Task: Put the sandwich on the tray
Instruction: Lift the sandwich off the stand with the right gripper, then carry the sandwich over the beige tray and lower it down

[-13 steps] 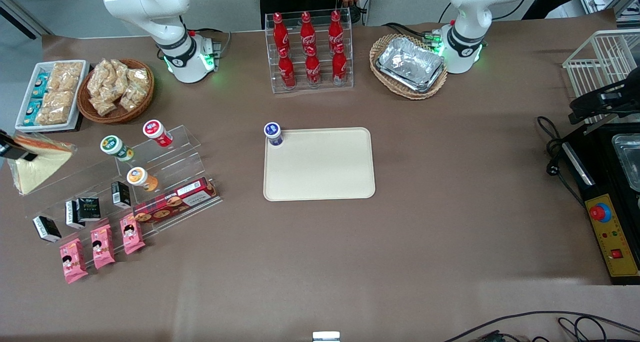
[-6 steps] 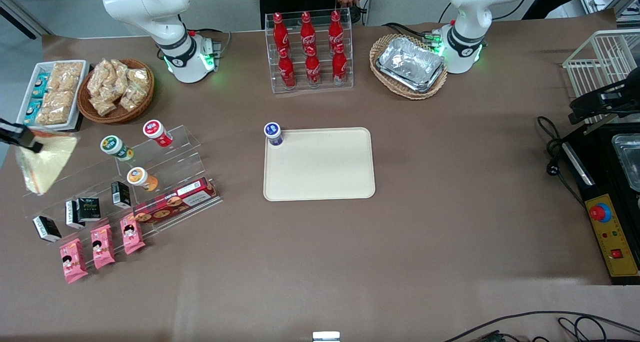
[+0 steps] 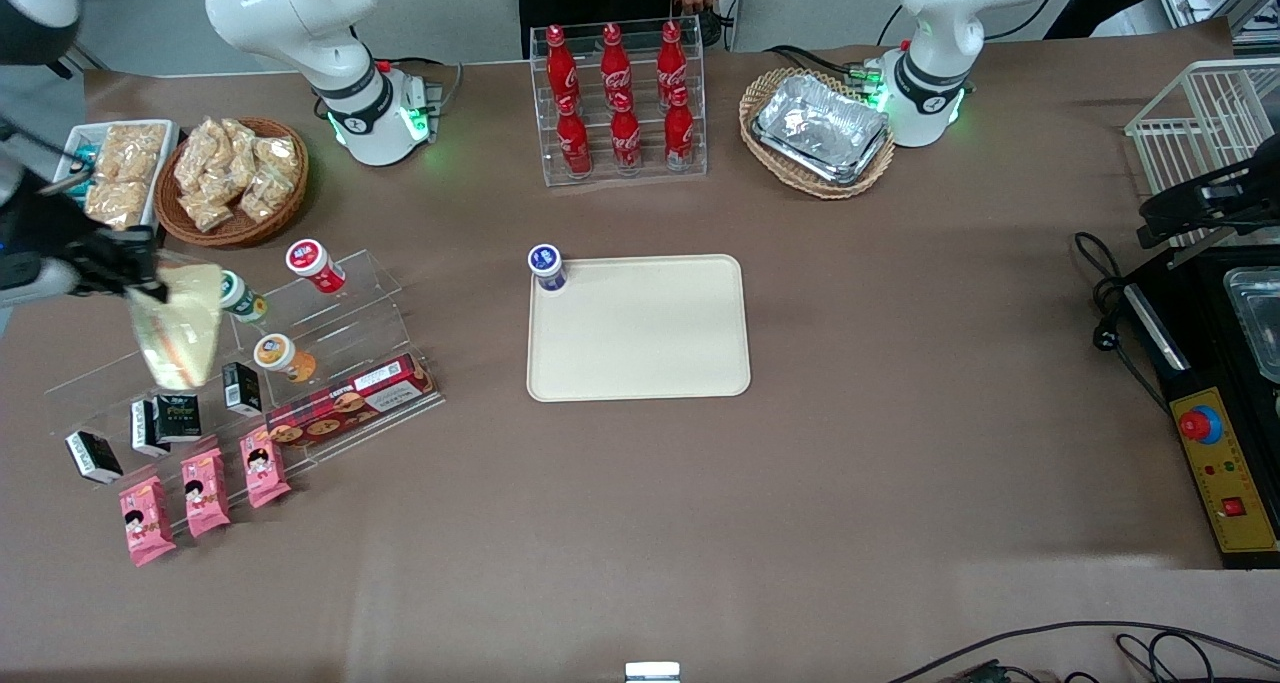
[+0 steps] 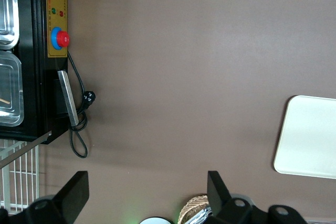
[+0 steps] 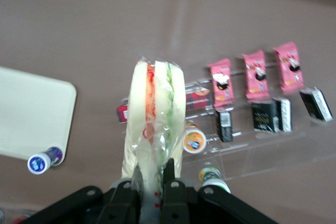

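Fingers [image 5: 169, 181] of the gripper [image 3: 135, 275] were clamped on the sandwich [image 3: 180, 328], which hung point down above the clear stepped rack [image 3: 330, 363], well apart from the tray [image 3: 640, 328] at mid-bench. Its orange and green filling edge showed in the right wrist view. On the rack stood small cups [image 3: 283, 355] and black cartons [image 3: 177, 416]; pink packets [image 3: 205, 475] lay nearer the front camera.
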`<control>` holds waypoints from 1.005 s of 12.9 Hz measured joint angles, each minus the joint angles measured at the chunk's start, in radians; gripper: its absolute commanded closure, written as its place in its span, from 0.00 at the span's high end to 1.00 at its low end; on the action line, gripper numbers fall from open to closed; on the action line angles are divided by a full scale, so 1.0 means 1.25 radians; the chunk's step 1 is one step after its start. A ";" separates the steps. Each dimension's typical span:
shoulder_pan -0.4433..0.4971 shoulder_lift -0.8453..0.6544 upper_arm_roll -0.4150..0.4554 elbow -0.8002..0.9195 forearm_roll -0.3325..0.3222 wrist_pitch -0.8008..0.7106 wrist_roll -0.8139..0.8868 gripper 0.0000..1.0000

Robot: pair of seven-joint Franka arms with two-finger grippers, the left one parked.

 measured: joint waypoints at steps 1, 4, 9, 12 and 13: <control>0.030 0.000 0.000 0.001 0.000 0.000 -0.027 0.03; 0.095 0.004 0.001 0.002 0.000 0.000 -0.153 0.03; 0.209 0.033 0.000 0.001 -0.001 0.010 -0.259 0.03; 0.298 0.085 0.001 0.001 -0.003 0.073 -0.275 0.03; 0.324 0.105 0.001 0.001 -0.004 0.097 -0.280 0.03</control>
